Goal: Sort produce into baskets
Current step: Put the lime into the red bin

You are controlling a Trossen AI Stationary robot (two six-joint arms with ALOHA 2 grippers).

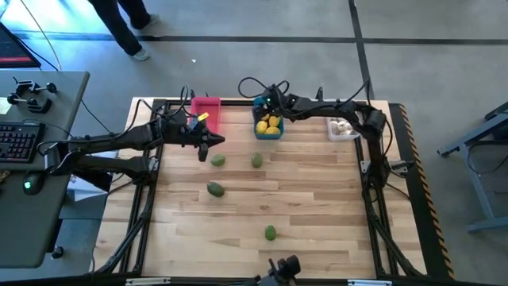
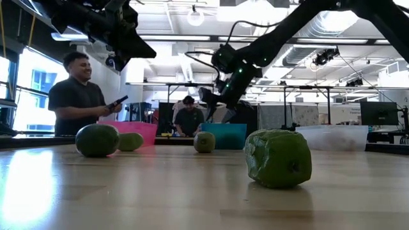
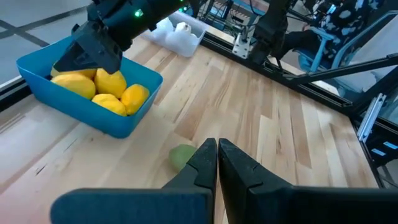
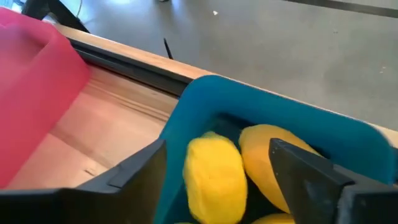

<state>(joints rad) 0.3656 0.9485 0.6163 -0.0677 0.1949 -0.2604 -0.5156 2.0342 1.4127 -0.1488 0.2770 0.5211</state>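
Meanwhile, right gripper, fingers spread, hangs over blue basket of lemons at table's 12 o'clock, drop apparently done, while left gripper, pressed together, likely must open & descend on nearest green fruit.

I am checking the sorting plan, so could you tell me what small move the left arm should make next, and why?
Probably open the left pincer and lower it onto the green fruit just beyond its shut tips. Four green pieces lie loose on the table, the pink bin looks empty, and the right pincer is open over the lemons in the blue bin.
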